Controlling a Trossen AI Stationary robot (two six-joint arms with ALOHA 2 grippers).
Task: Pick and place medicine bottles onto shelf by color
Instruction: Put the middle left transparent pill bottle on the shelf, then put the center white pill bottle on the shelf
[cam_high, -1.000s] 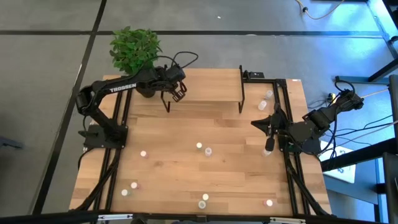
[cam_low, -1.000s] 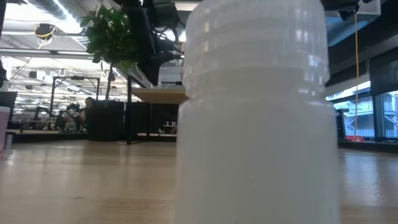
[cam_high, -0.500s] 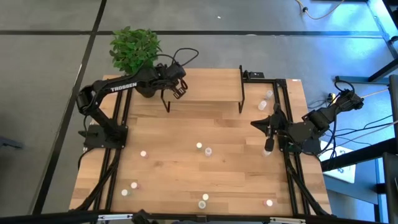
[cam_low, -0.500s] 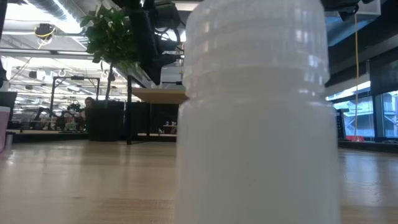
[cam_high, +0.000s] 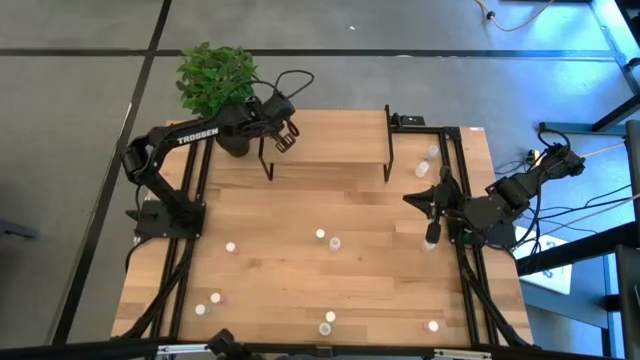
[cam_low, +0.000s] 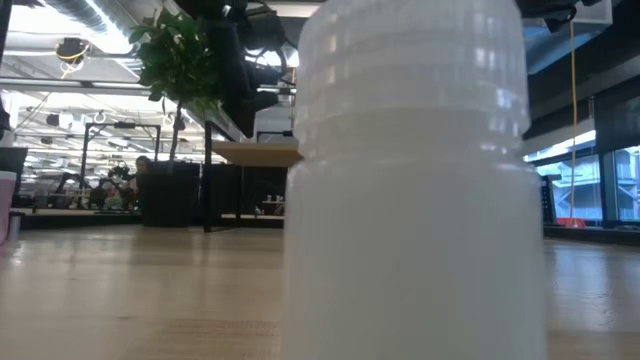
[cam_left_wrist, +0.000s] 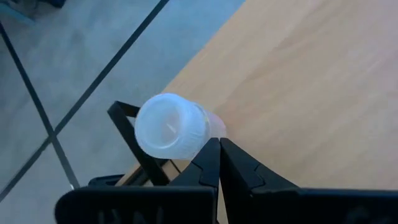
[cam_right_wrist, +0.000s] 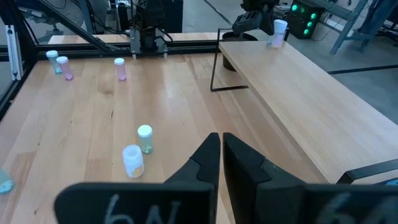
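Left wrist view: a white-capped medicine bottle (cam_left_wrist: 171, 126) stands beyond my left gripper's (cam_left_wrist: 219, 149) closed, empty fingers, cap toward the lens, on the left end of the shelf (cam_left_wrist: 298, 81), the light-wood board on its black frame. From the high view I place that left gripper (cam_high: 282, 130) at the shelf's (cam_high: 330, 135) left corner, beside the potted plant (cam_high: 215, 80) that stands at the table's far left edge. I judge this the placing step: the bottle is already set down on the board and let go, and the shelf top looks bare of other bottles. My next move calls for taking the empty left gripper away from the shelf, leaving the bottle standing at the end I mean to keep for white caps. The other bottles stay scattered on the table: a green-capped one (cam_high: 320, 235) and a white one (cam_high: 335, 243) near the middle, a pink one (cam_high: 230, 246) to their left, more along the near edge and by the right rail. My right gripper (cam_high: 432, 236) waits at the table's right side, fingers shut on nothing, its own camera looking across the table at the green-capped bottle (cam_right_wrist: 145, 138) and the white one (cam_right_wrist: 132, 160). In the low view a bottle (cam_low: 415, 180) close against the lens blocks most of the scene.
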